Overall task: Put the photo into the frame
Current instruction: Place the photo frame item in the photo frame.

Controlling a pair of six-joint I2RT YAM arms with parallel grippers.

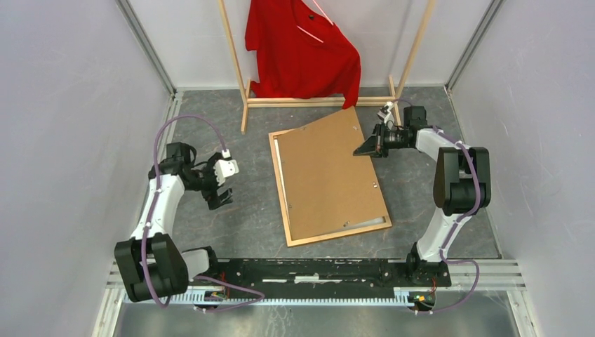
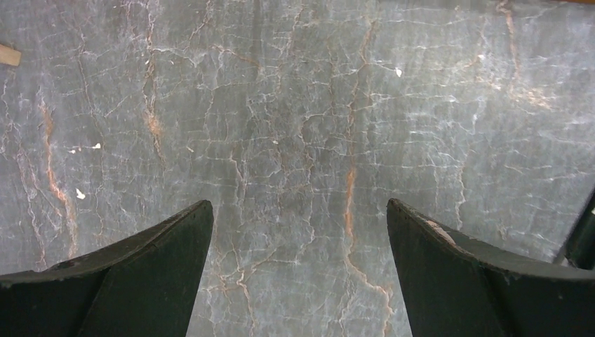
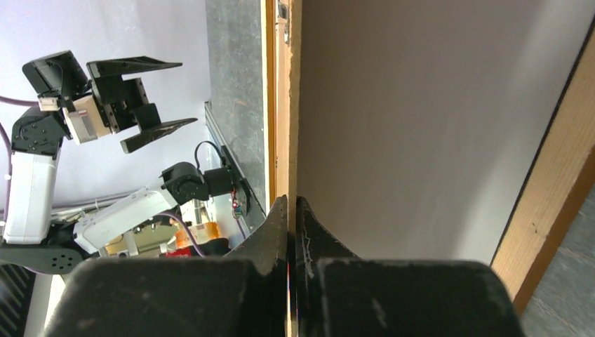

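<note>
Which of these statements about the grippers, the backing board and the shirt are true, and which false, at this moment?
1. The right gripper is shut on an edge of the backing board. True.
2. The backing board lies flat in the frame. False: its right side is tilted up.
3. The left gripper grips the frame. False: it is open over bare table, touching nothing.
4. A red shirt hangs on the wooden rack behind the frame. True.

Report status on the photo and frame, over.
Left gripper open, over bare table. Right gripper shut on backing board edge, board tilted up off frame. White face beneath, likely the photo. Clothes rack close behind board's far corner.
</note>
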